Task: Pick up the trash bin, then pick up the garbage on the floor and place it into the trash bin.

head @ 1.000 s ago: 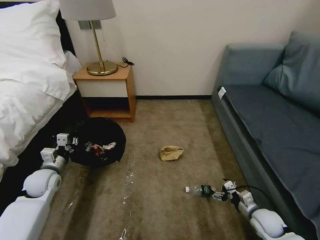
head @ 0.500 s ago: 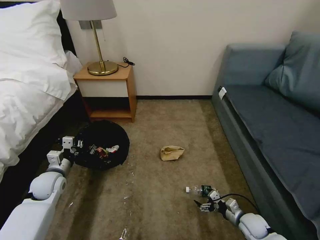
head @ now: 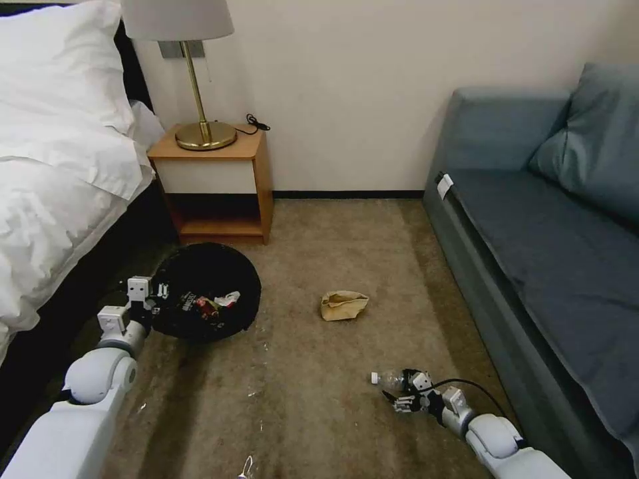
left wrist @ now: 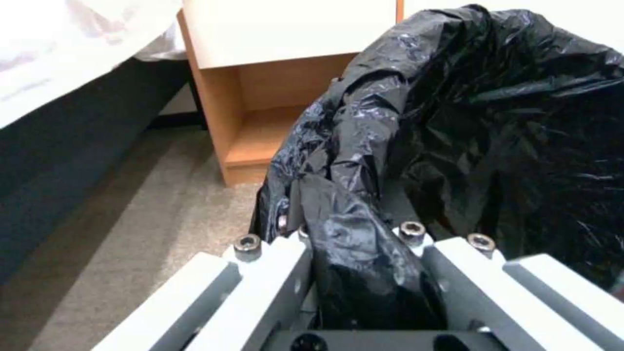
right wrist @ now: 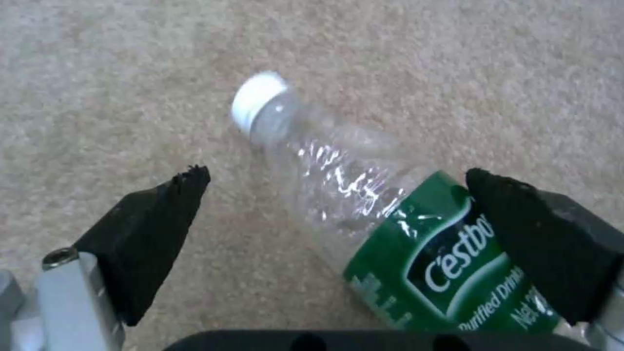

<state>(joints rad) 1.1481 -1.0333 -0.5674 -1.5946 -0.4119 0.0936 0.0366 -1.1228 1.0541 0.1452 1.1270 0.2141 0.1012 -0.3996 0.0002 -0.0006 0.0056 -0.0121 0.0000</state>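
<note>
Sliding in from the sofa side over the last second, the right hand [head: 403,398] now sits low on the floor [head: 313,372] with its black fingers [right wrist: 153,229] spread wide on either side of the green-labelled bottle [head: 394,380], which lies on its side at about five o'clock in the head view, white cap pointing toward nine o'clock. Across the carpet at nine o'clock, the left hand [head: 154,299] has crept slightly inward with the trash bin [head: 206,293] and is clenched on the bin's black liner [left wrist: 364,253], the plastic bunched between its grey fingers; snack wrappers [head: 210,303] already lie inside. A crumpled tan paper bag [head: 343,305] waits near the centre of the room, well apart from both hands, while a nightstand [head: 213,183] with a brass lamp [head: 200,86] stands behind the bin. By the look of it, the bottle pickup is the step in hand: the fingers bracket the bottle but have not closed, so the next move calls for a squeeze on the label section, then a carry toward nine o'clock. Legible on the label are "C'estbo", "Purified Drin" and "Net".
</note>
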